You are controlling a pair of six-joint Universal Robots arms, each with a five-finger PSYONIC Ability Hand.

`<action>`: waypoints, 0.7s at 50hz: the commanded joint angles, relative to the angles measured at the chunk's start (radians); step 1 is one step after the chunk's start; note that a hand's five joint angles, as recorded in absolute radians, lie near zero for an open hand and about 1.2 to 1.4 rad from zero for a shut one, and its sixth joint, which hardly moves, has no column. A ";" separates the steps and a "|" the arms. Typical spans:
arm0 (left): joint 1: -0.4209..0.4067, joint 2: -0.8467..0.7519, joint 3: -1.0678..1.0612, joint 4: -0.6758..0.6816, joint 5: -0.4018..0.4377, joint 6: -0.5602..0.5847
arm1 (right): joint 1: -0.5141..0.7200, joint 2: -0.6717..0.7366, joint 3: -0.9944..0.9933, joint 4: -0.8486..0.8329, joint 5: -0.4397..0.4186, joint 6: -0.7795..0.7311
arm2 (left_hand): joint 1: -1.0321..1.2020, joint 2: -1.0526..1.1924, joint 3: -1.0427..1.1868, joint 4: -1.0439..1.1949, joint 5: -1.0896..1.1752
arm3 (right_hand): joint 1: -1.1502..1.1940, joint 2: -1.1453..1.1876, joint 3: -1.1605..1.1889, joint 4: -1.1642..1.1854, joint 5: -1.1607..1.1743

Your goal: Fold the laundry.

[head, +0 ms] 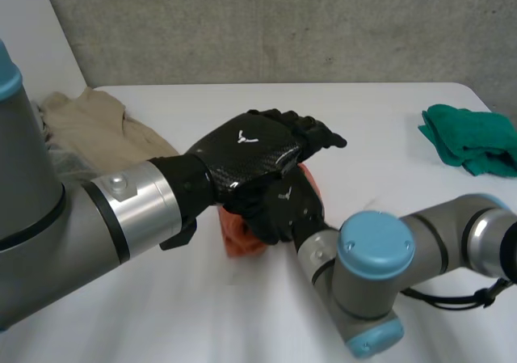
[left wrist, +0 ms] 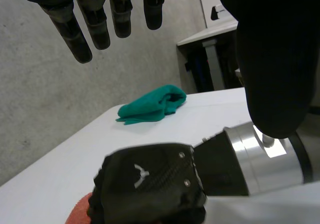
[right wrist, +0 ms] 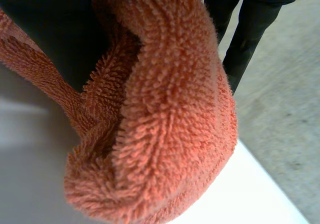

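Near the middle of the surface [head: 145,322] the towel [head: 241,238] sits bunched under both hands: the right hand [head: 284,208] curls its fingers round it; the left hand [head: 246,149] hovers just above, fingers straight, holding nothing.

Orange towel [head: 237,238]; green cloth [head: 472,141]; beige garment [head: 97,127] (table [head: 242,318] white).

The left hand [head: 242,149] hovers with fingers stretched out flat, directly over the right hand [head: 283,205], which is closed on a bunched orange towel [head: 241,238] near the middle of the white surface [head: 202,314]. A crumpled beige garment [head: 97,124] lies at the far left and a green cloth [head: 472,141] at the far right, both well apart from the towel.
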 commanded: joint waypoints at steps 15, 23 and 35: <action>0.029 0.045 0.131 0.125 -0.109 -0.141 | -0.430 -0.132 -0.309 0.026 -0.092 0.118 | 0.009 -0.030 -0.035 -0.027 -0.049 | 0.432 0.282 0.262 0.222 0.350; 0.011 0.028 0.115 0.135 -0.113 -0.147 | -0.695 0.034 -0.483 -0.068 -0.278 0.196 | 0.009 -0.030 -0.035 -0.027 -0.049 | 0.432 0.282 0.262 0.222 0.350; -0.028 -0.027 0.082 0.170 -0.119 -0.143 | -0.953 0.489 -0.739 -0.141 -0.594 0.214 | 0.009 -0.030 -0.035 -0.027 -0.049 | 0.432 0.282 0.262 0.222 0.350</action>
